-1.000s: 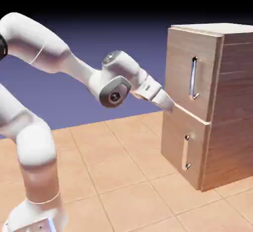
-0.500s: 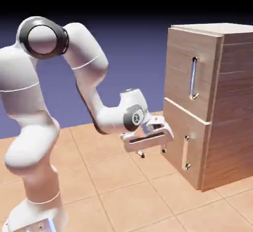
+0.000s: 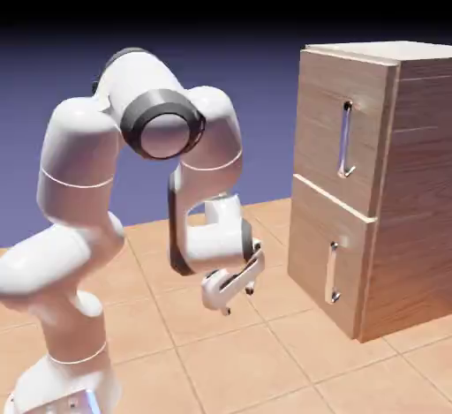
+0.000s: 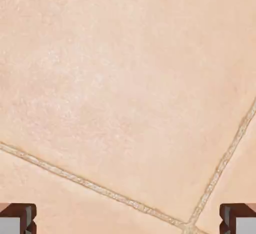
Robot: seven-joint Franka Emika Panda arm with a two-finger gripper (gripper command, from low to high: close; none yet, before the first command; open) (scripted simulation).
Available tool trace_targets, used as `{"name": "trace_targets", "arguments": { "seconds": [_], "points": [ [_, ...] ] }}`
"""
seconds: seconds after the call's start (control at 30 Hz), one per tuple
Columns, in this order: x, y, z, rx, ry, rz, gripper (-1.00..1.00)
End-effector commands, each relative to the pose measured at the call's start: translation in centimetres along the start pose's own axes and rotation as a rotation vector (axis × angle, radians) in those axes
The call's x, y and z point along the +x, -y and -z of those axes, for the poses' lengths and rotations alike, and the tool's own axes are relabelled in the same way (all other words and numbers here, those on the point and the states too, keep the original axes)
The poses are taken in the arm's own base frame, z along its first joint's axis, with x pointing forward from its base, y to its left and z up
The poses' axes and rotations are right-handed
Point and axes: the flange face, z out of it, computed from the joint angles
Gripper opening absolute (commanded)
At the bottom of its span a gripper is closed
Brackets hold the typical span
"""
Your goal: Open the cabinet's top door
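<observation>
The light-brown wood-grain cabinet [image 3: 415, 191] stands at the right of the exterior view. Its top door [image 3: 320, 121] is closed flush, with a long vertical silver handle [image 3: 345, 139]. My gripper [image 3: 238, 301] hangs low over the tiled floor, left of the cabinet's lower panel and well below the top door's handle. It points downward and touches nothing. The jaws stand open and empty. In the hand view only tiled floor [image 4: 125, 88] fills the frame, with the two grey fingertips [image 4: 18, 221] far apart at the bottom corners; no cabinet shows there.
Below the top door is a shorter lower door [image 3: 318, 258] with a short silver handle [image 3: 333, 273], also closed. The arm's elbow [image 3: 163, 125] is folded high, left of the cabinet. Tan floor tiles with grout lines [image 4: 90, 184] lie under the hand.
The hand has dropped from the seam between the two doors and swung left, away from the cabinet. It now points at the floor, with the arm folded back. The jaws stay open.
</observation>
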Motion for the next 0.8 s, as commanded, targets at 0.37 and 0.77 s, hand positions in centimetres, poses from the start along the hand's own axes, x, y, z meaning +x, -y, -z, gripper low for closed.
{"name": "trace_targets", "arguments": {
  "seconds": [0.37, 0.77],
  "points": [
    [2.1, -3.8, 7.2, -0.402, -0.198, 0.564, 0.0],
    [-6.0, -11.3, 23.0, -1.151, 0.117, 0.817, 0.0]
  ]
}}
